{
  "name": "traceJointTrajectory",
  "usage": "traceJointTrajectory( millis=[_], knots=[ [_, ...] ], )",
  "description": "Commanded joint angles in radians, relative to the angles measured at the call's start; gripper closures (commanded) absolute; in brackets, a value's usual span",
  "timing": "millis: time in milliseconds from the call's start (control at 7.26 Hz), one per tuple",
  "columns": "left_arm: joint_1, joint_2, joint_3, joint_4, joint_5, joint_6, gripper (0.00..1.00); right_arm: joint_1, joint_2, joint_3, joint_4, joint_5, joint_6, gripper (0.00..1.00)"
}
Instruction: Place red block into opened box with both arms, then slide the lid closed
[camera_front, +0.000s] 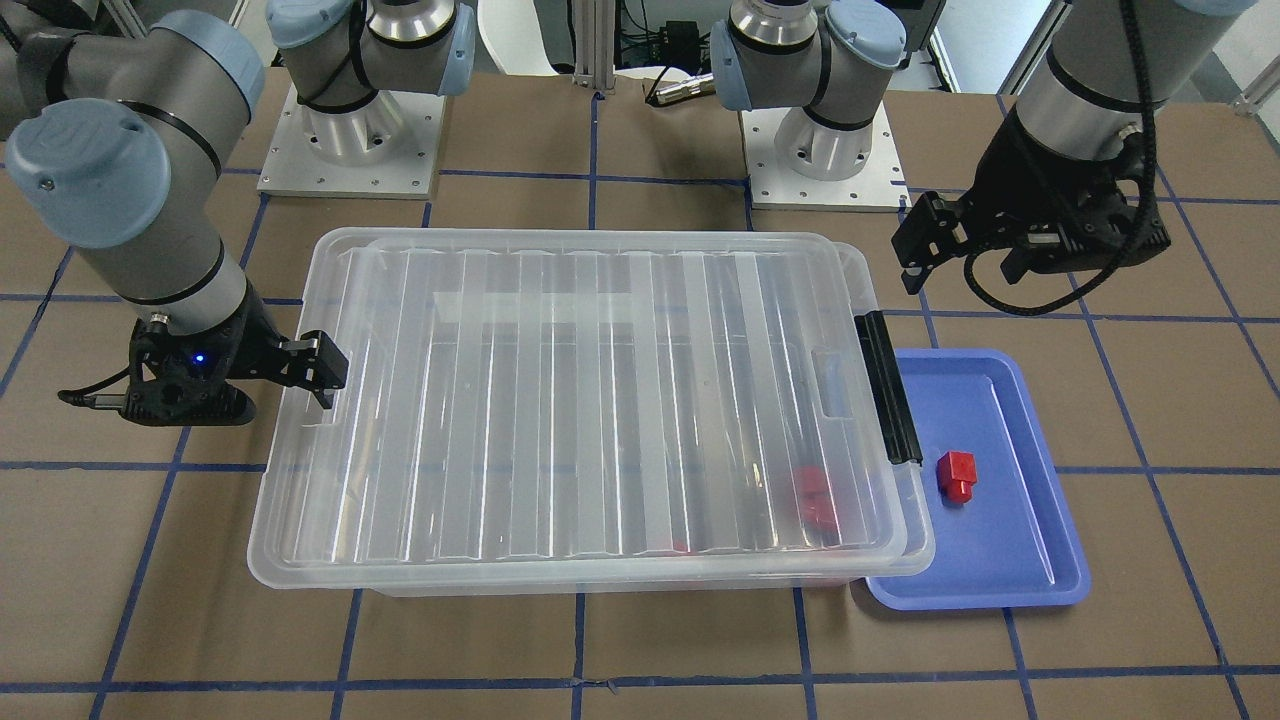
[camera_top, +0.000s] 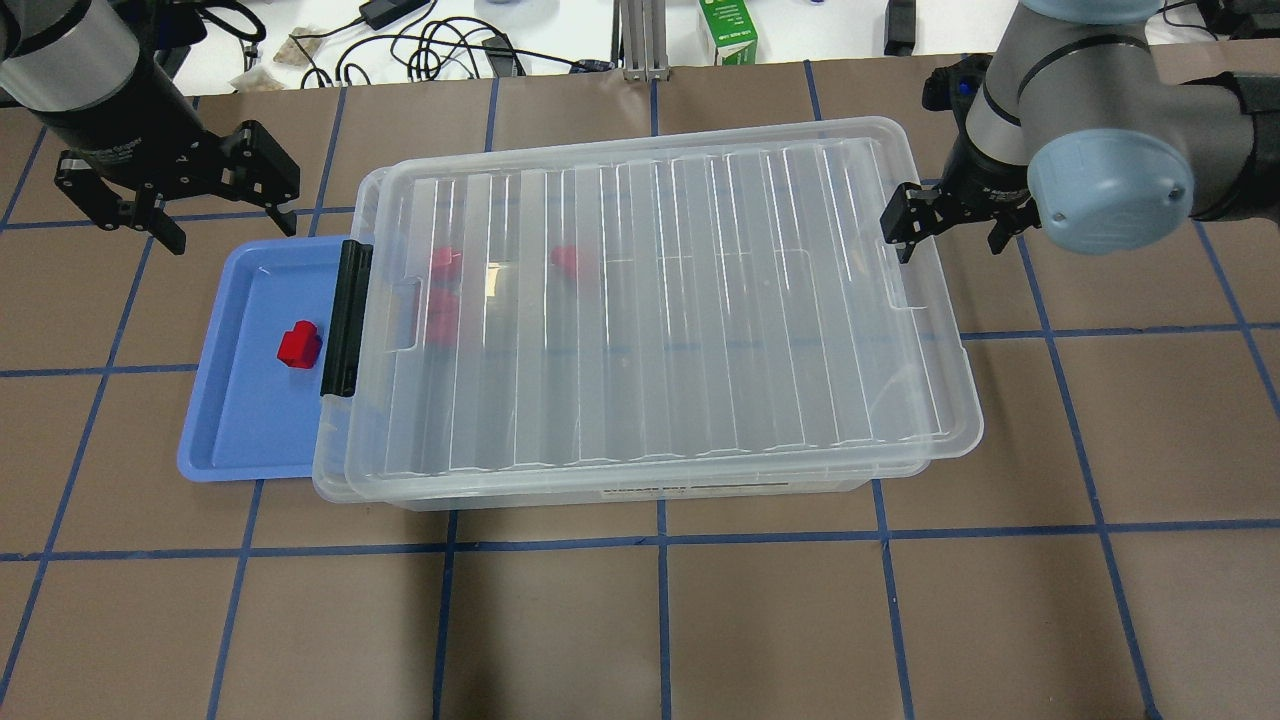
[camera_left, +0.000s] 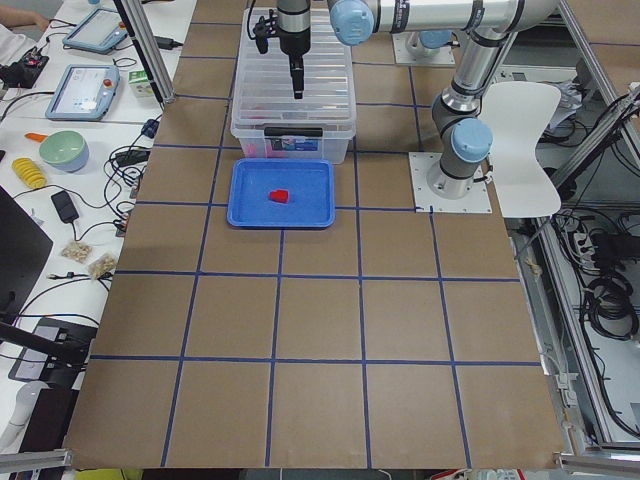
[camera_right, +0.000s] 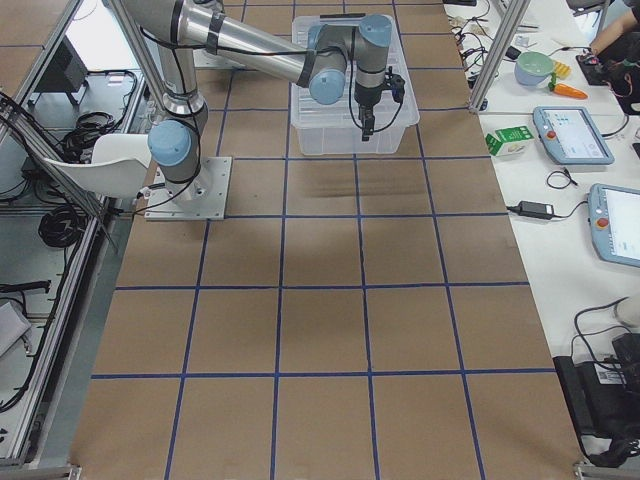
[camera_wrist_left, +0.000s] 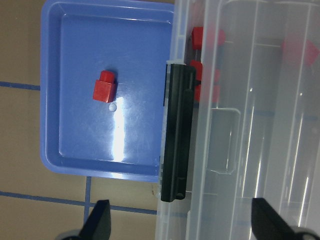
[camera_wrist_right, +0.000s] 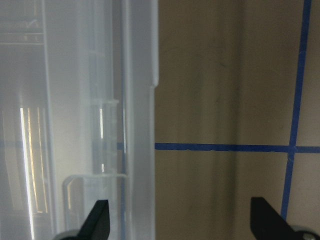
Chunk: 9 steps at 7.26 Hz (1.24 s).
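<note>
One red block (camera_top: 298, 344) lies in the blue tray (camera_top: 240, 420). Three more red blocks (camera_top: 445, 262) show blurred through the lid (camera_top: 660, 300), inside the box (camera_top: 640, 490) near its black latch bar (camera_top: 345, 318). The ribbed lid covers almost the whole box, slightly skewed, leaving a narrow strip by the latch. My left gripper (camera_top: 225, 215) hangs open and empty above the tray's far side. In its wrist view the red block (camera_wrist_left: 104, 86) and latch bar (camera_wrist_left: 176, 135) lie below. My right gripper (camera_top: 945, 235) is open at the box's other short end, straddling the rim (camera_wrist_right: 137, 150).
The blue tray (camera_front: 1010, 540) butts against the box's latch end, partly under its rim. Brown table with blue tape grid surrounds the box. Both arm bases (camera_front: 350, 130) stand behind it. Cables and a green carton (camera_top: 728, 30) lie past the far edge.
</note>
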Motion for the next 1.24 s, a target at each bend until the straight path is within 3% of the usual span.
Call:
traceJointTrajectory(
  millis=[0,275,688,1101],
  knots=[
    [0.011,-0.025,-0.015,0.02,0.004,0.023,0.0,-0.026,0.0,0.001,-0.002,-0.003,-0.023,0.02],
    [0.075,-0.069,-0.018,0.086,0.001,0.231,0.0,-0.038,0.0,0.001,-0.002,-0.003,-0.047,0.02],
    [0.143,-0.14,-0.038,0.112,-0.006,0.244,0.0,-0.063,-0.001,0.0,-0.002,-0.006,-0.087,0.02],
    [0.151,-0.241,-0.124,0.331,0.003,0.362,0.0,-0.089,-0.003,-0.002,-0.002,-0.008,-0.127,0.02]
  ],
)
